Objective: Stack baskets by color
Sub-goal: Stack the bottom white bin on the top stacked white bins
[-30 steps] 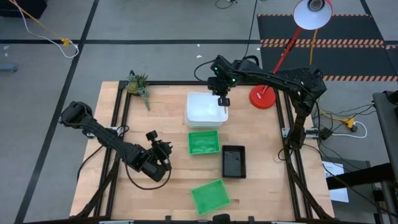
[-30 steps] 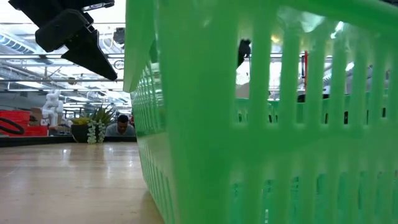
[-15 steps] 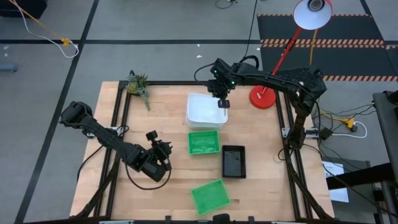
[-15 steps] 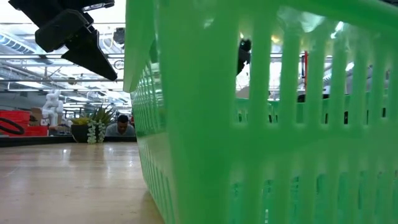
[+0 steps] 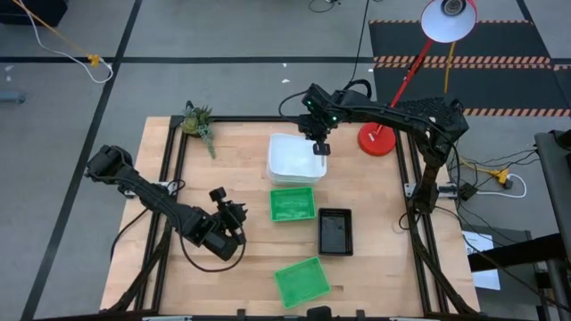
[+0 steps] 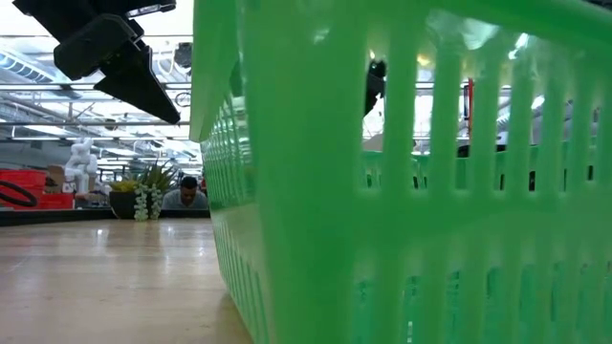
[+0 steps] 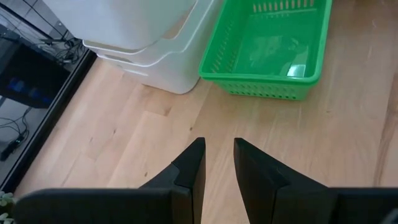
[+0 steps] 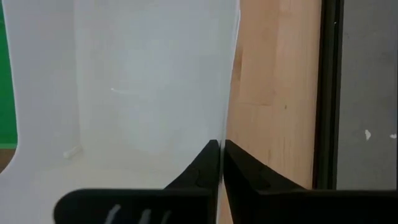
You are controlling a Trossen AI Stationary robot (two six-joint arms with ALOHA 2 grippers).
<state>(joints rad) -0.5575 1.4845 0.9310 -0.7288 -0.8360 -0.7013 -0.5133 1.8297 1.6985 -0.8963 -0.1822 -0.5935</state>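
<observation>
Two white baskets stand nested in a stack (image 5: 294, 160) (image 7: 146, 37) at the table's far middle, with a third above them. My right gripper (image 5: 319, 148) (image 8: 221, 146) is shut on the top one at the stack's right side. A green basket (image 5: 293, 203) (image 7: 267, 46) rests on the table just in front of the stack. A black basket (image 5: 335, 232) lies to the right of it. A second green basket (image 5: 302, 281) (image 6: 402, 191) sits at the near edge. My left gripper (image 5: 239, 214) (image 7: 217, 144) hangs open over bare wood at the near left. My right gripper pinches the rim of the top white basket's right wall (image 8: 229, 124), toward its far end. One finger is inside the basket and one outside. The fingers slant down from the far right. The basket is held up above the white ones beneath it.
A red round lamp base (image 5: 376, 138) stands right of the white stack, near my right arm. A small plant (image 5: 200, 122) lies at the far left corner. A black rail (image 8: 329, 93) frames the table. Bare wood lies at the left and the near right. A person (image 6: 186, 194) sits far behind.
</observation>
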